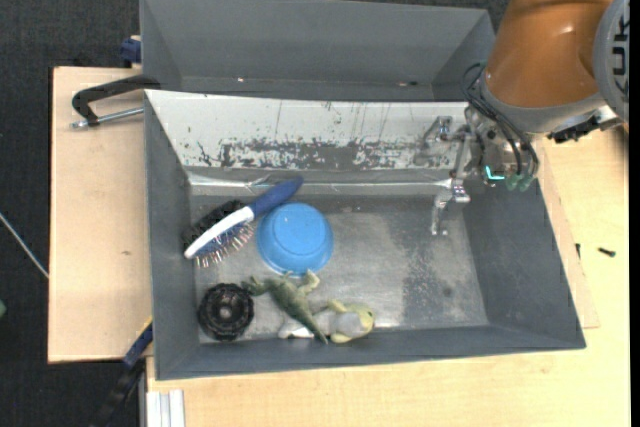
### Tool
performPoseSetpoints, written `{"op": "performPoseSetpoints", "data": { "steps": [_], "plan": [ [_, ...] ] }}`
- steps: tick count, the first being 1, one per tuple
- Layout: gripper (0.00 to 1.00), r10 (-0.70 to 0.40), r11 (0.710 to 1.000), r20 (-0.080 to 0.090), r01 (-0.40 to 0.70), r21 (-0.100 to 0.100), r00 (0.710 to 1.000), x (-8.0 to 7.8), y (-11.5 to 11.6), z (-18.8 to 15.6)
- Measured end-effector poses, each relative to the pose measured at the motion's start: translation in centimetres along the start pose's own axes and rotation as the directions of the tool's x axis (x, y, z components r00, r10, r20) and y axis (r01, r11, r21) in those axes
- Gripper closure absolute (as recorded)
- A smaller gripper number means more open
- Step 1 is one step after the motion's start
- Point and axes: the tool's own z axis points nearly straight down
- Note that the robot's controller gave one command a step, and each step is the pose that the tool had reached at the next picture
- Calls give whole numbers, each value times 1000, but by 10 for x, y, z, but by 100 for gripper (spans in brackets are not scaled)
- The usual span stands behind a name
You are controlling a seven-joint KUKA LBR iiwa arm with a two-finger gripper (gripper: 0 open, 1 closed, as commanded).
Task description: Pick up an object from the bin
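- Camera view: gripper (448, 215) hanging near the back wall at the right end of the grey bin (520, 315). Jaws apart with nothing between them, probably readied for a grasp; bare floor beneath.
- Well off to its view-left, nearer the front: blue bowl (295, 240), blue-handled white hairbrush (235, 220) just beyond it, green toy lizard (295, 300), black round piece (225, 308).
- No target chosen yet, seemingly; bowl nearest, so likely a long traverse first.

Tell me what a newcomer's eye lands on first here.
The bright blue bowl in the left half of the bin stands out first, with a blue-and-white brush beside it and a green toy lizard and black round thing by the near wall. The gripper hangs at the right, beneath the arm's orange cover.
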Motion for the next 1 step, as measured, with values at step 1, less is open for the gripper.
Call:
{"op": "performPoseSetpoints", "data": {
  "steps": [1],
  "plan": [
    [0, 2, 1000, -2, -2, -2, 1000, 39, 66, 134]
  ]
}}
